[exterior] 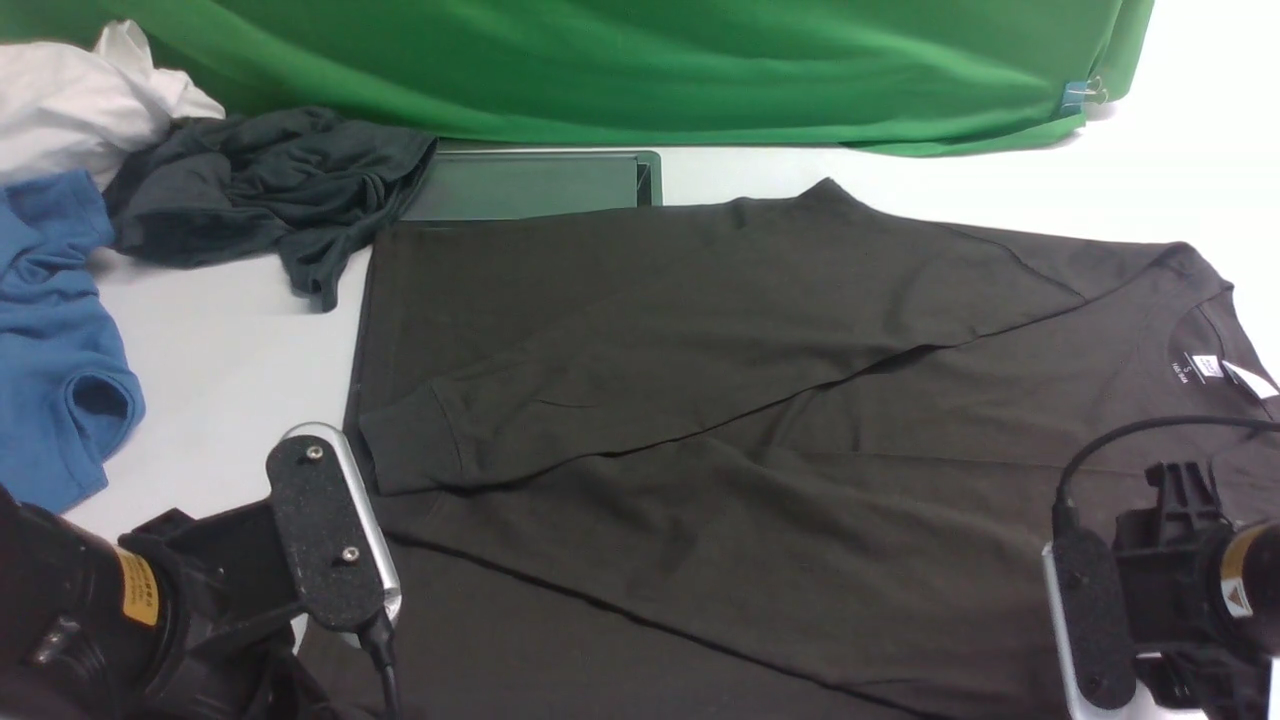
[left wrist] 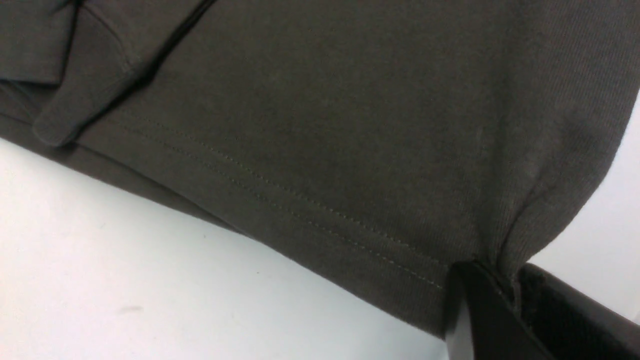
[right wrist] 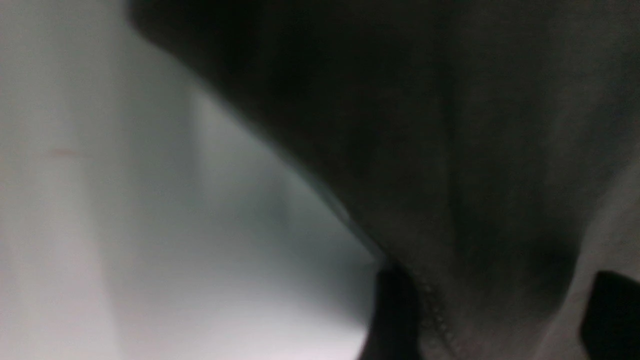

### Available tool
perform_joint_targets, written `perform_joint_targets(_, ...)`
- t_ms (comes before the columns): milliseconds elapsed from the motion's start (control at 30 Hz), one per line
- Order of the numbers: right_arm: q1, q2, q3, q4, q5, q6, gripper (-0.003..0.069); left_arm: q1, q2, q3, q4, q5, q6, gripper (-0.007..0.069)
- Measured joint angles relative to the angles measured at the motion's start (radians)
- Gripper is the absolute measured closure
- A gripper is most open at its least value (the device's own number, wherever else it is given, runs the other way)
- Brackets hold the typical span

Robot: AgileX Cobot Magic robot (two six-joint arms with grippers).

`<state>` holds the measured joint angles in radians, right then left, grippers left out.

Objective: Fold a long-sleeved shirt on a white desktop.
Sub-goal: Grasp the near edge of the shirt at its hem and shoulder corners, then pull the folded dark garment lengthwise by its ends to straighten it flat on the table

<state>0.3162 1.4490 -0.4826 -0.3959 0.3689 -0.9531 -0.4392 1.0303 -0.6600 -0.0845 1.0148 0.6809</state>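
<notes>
Dark brownish-black knit, the long-sleeved shirt (exterior: 760, 400) lay flat across the white desktop (exterior: 230, 350), collar and white neck label (exterior: 1205, 365) toward the robot's right, hem (left wrist: 300, 210) toward its left, and a sleeve crossed over the body with its cuff (exterior: 410, 450) near the hem. The left gripper (left wrist: 505, 300) was clenched on the near hem corner, the cloth puckering where it ran between the fingers. The right gripper (right wrist: 500, 310) had the shirt's stitched edge between its fingers, but that view was too blurred to tell whether it was clamped. The step in hand seemed to be carrying the near long edge over the body. Doing it well would have meant raising both ends evenly, keeping the edge taut between the arms so the crossed sleeve was not dragged loose, and laying it down parallel to the far edge. The grey garment (exterior: 260, 190) and the blue garment (exterior: 50, 330) lay well off to the left, before the green backdrop (exterior: 640, 60).
</notes>
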Motion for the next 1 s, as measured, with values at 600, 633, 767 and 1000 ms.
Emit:
perform_joint_targets(600, 0.035, -0.164, 0.007, 0.011, 0.222, 0.018, 0.0608, 0.000, -0.040, -0.077, 0.015, 0.029, -0.165, 0.0582)
perform_joint_targets(633, 0.035, -0.169, 0.005, 0.011, 0.222, 0.018, 0.0608, 0.000, -0.040, -0.080, 0.015, 0.029, -0.168, 0.0582)
perform_joint_targets(767, 0.035, -0.202, -0.059, 0.022, 0.222, 0.018, 0.0615, 0.000, -0.021, -0.103, 0.055, -0.021, -0.212, 0.0582)
perform_joint_targets(1000, 0.022, -0.112, -0.237, 0.029, 0.222, 0.026, 0.0615, 0.035, 0.055, -0.135, 0.200, -0.131, -0.349, 0.0582)
